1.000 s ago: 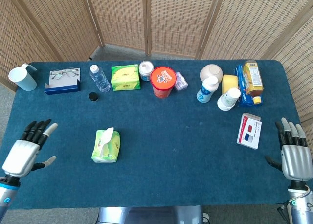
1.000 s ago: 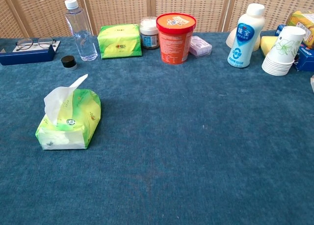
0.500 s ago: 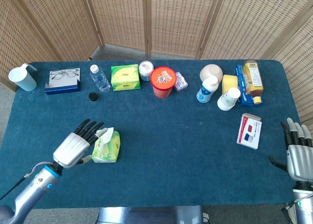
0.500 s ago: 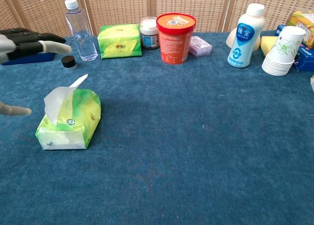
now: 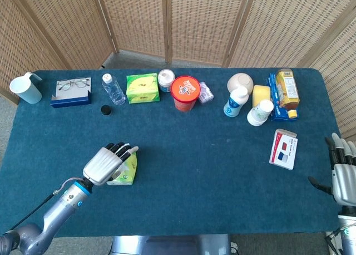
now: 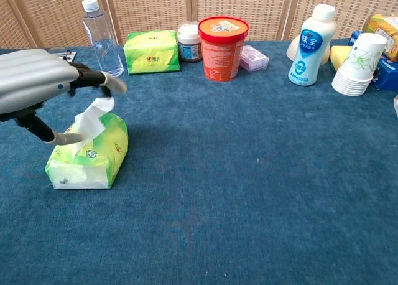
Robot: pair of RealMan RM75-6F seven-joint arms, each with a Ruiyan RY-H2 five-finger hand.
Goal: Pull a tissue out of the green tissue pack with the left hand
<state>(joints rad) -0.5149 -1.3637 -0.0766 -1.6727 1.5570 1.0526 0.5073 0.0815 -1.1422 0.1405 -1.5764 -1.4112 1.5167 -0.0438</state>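
Blue-clothed desk (image 5: 222, 171) in front of wicker screens (image 5: 194, 21), crowded along the far edge. Swung in from the desk's 8 o'clock corner within the last second: left hand (image 5: 105, 162) now right over the green tissue pack (image 6: 87, 153), which sits at about 8 o'clock on the desk. Fingers (image 6: 102, 79) spread above the upstanding tissue (image 6: 91, 118), thumb low beside it, not yet pinched shut on the sheet as far as visible. So: reach done, grasp next, pull to follow, by the look of it. Right hand (image 5: 345, 174) parked at the 4 o'clock edge, open, holding nothing, drifted slightly outward.

Quick count: two green tissue packs, the second (image 5: 142, 87) at 11 o'clock; one water bottle (image 5: 113, 88); one orange tub (image 5: 185, 92); one white bottle (image 5: 236, 102); one stack of paper cups (image 5: 260, 112); one pair of glasses (image 5: 72, 84); one pale mug (image 5: 26, 88); one card box (image 5: 283, 148).
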